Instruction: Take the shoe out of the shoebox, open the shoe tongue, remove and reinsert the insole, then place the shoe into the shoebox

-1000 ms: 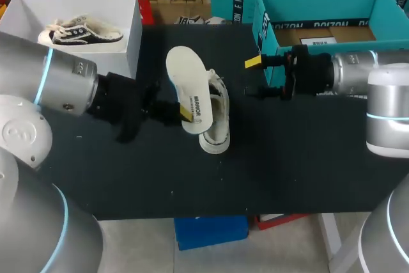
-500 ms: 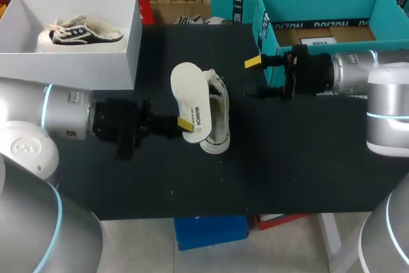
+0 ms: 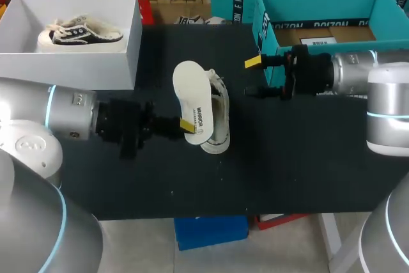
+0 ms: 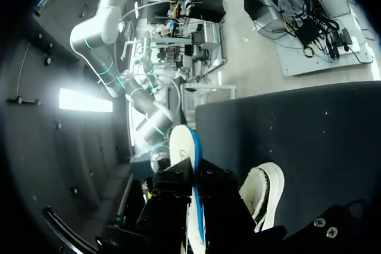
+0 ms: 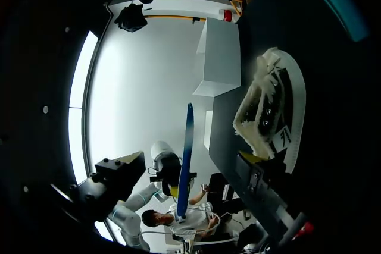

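A white shoe (image 3: 219,121) stands upright on the black table, opening up. My left gripper (image 3: 185,124) is shut on the heel end of its white insole (image 3: 190,94), held roughly flat over the shoe. The left wrist view shows the insole (image 4: 186,157) edge-on between the fingers, blue underneath, with the shoe (image 4: 266,190) beside it. My right gripper (image 3: 254,77) stands open to the right of the shoe, holding nothing. From it, the shoe (image 5: 269,110) and the insole (image 5: 187,153) are ahead.
An open white shoebox (image 3: 131,36) at the back left holds a black-and-white shoe (image 3: 80,31). A teal box (image 3: 268,39) stands open at the back right, close behind my right gripper. Bare black table (image 3: 287,158) stretches along the front.
My left arm has dropped lower and shifted slightly right, bringing the insole down closer to the shoe. The right arm has kept still.
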### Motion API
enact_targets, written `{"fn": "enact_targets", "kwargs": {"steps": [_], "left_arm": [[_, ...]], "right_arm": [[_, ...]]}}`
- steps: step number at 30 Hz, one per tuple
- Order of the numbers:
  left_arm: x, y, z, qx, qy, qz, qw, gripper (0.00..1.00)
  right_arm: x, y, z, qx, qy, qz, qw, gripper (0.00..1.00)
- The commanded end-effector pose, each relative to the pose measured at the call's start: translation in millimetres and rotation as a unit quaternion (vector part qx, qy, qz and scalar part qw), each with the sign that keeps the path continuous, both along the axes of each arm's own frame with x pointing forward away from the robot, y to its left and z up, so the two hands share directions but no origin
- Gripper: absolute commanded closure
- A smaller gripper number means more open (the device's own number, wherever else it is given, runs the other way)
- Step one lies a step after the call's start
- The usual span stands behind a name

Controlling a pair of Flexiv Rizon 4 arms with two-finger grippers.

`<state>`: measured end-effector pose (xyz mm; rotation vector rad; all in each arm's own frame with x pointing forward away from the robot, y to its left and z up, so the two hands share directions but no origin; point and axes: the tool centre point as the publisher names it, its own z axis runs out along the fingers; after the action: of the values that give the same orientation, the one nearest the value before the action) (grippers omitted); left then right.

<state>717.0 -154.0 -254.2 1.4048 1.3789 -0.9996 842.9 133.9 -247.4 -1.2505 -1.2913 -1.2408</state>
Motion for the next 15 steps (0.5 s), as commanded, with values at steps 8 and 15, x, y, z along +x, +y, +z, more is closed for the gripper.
{"fn": "enact_targets", "kwargs": {"steps": [8,15], "left_arm": [[-0.1,-12,-47,-0.007,-0.045,-0.005,0.999,1.0],[18.3,-26,-57,0.024,-0.064,-0.028,0.997,1.0]], "right_arm": [[-0.4,1,-1,0.0,0.0,-0.001,1.0,0.0],[-0.4,1,-1,0.0,0.0,-0.001,1.0,0.0]]}}
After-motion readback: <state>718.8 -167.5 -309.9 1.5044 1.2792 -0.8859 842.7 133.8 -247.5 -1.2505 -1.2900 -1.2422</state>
